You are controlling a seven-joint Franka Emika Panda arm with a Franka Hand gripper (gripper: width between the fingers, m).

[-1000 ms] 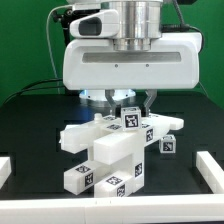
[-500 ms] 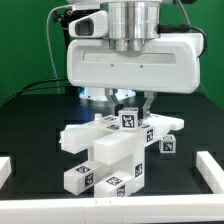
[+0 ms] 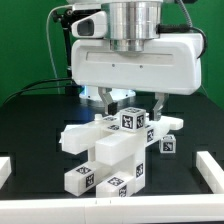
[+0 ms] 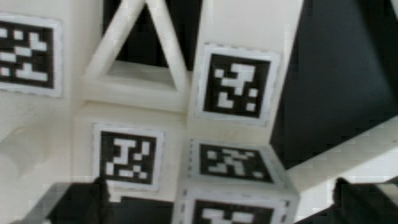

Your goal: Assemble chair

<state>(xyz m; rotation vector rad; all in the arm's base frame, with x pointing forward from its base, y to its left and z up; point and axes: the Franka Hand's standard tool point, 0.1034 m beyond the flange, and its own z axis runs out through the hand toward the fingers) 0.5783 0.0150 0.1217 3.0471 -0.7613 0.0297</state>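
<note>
Chair pieces [image 3: 112, 152], white blocks and bars bearing black-and-white tags, heaped together mid black table [image 3: 30, 120], gripper [image 3: 133, 104] just above the heap, jaws spread wide either side of the topmost tagged block [image 3: 130, 118], clasping nothing, dark fingertips [image 4: 75, 203] flanking it.

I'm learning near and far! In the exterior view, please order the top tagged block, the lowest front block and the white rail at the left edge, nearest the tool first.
1. top tagged block, right under the tool, atop the stack.
2. lowest front block, at the stack's bottom, nearer the camera.
3. white rail, at the exterior view's left edge.
</note>
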